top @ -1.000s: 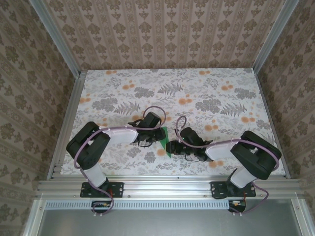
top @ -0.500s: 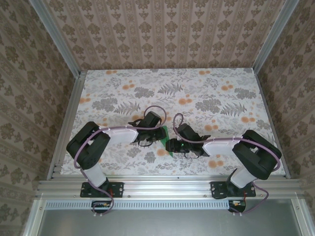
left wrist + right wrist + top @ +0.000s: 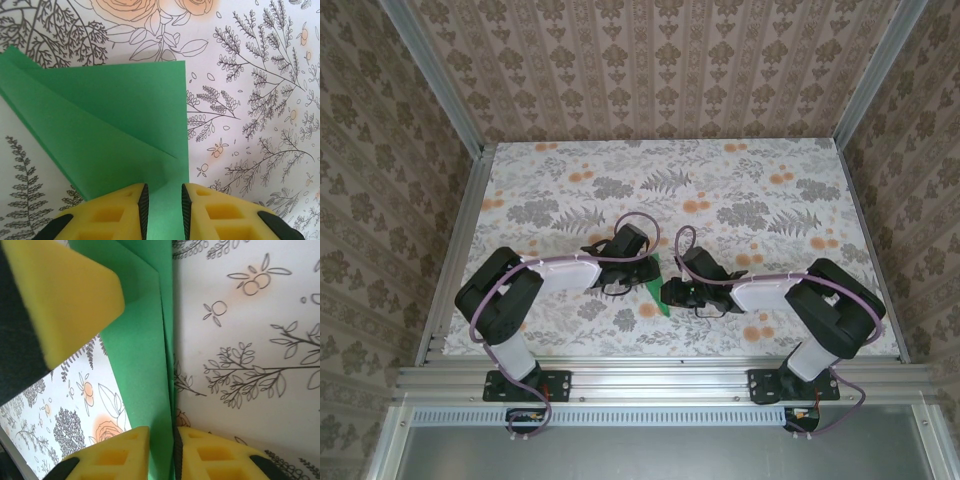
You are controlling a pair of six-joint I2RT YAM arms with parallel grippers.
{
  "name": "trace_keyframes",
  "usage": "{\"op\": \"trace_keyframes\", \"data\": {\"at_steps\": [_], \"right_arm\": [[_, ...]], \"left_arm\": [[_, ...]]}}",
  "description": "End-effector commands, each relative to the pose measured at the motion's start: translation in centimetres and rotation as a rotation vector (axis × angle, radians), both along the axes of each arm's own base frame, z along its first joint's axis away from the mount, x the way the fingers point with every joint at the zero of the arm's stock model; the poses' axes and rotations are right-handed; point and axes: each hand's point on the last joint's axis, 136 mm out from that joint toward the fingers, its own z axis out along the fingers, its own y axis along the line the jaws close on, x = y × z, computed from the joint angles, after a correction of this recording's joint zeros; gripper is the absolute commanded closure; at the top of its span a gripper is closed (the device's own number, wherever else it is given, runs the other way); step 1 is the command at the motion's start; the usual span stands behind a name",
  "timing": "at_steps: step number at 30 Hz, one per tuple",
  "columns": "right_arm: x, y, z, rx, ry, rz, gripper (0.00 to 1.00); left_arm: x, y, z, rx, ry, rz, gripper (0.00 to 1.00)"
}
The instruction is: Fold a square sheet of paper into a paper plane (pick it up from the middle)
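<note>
Green paper [image 3: 125,115], part-folded: light, limp, creases easily; we would hold it by the fold. Right pincer [image 3: 161,437] nips it; left pincer [image 3: 162,192], we cannot tell.

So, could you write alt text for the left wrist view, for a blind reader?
A folded bright-green sheet of paper with a diagonal crease shows against a floral-printed table; its near edge runs between the slightly parted yellow fingers of the left gripper at the bottom.
</note>
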Motion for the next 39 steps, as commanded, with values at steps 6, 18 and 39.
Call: {"op": "trace_keyframes", "data": {"at_steps": [6, 18, 39], "right_arm": [[-1.3, -1.7, -3.6, -0.062, 0.1, -0.052, 0.84], [-1.6, -1.8, -4.0, -0.085, 0.126, -0.043, 0.81], [-2.3, -1.6, 2.8, -0.016, 0.011, 0.026, 0.68]], "left_arm": [[0.6, -0.6, 4.0, -0.049, -0.069, -0.05, 0.67], [-0.5, -0.6, 1.7, -0.057, 0.0, -0.072, 0.67], [-0.7, -0.1, -1.9, -0.006, 0.066, -0.073, 0.7]]}}
